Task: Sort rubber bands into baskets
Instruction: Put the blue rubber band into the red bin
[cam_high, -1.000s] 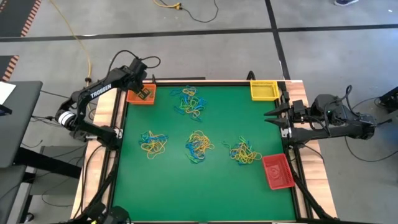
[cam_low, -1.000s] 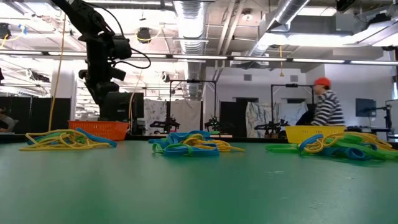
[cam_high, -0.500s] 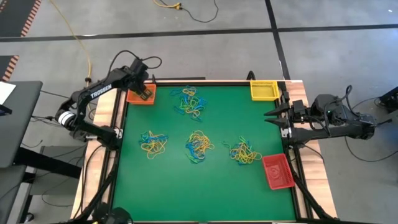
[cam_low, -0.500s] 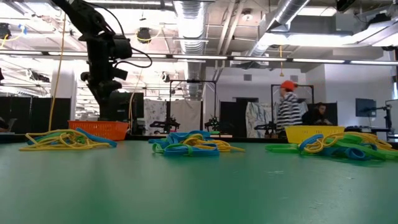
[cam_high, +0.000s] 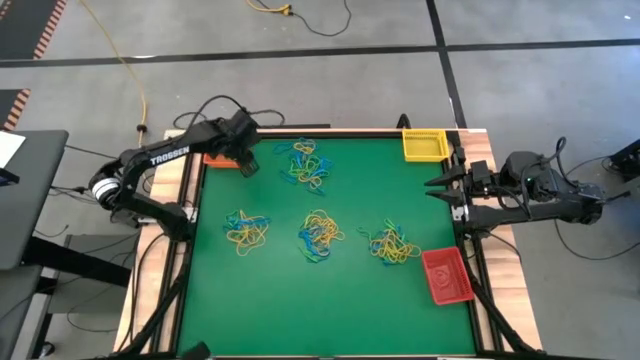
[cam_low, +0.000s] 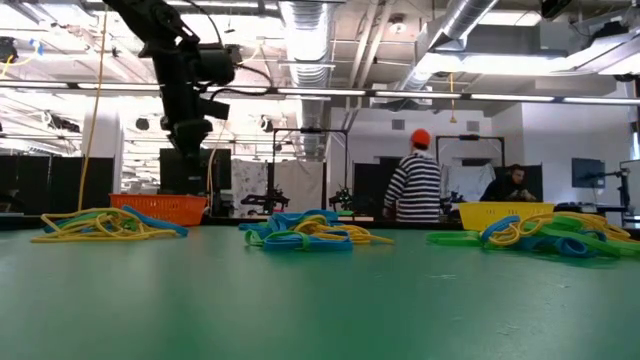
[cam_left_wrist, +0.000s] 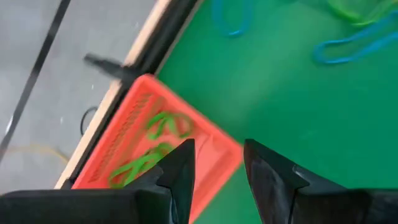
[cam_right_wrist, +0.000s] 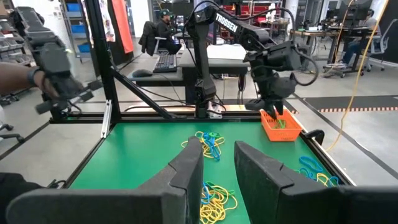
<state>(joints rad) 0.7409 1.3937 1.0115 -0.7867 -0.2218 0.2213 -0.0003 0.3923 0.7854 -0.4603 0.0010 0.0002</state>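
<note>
Four tangles of rubber bands (cam_high: 318, 236) lie on the green counter; beyond them the left tool (cam_high: 246, 160), fingers parted and empty, hangs by the orange basket (cam_left_wrist: 155, 149) holding green bands, and could clip its rim

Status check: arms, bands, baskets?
Left gripper above orange basket, jaws open, empty; green bands in it. Right gripper waiting at table's right edge, jaws open. Four rubber band piles unsorted. Nothing obstructing.
</note>
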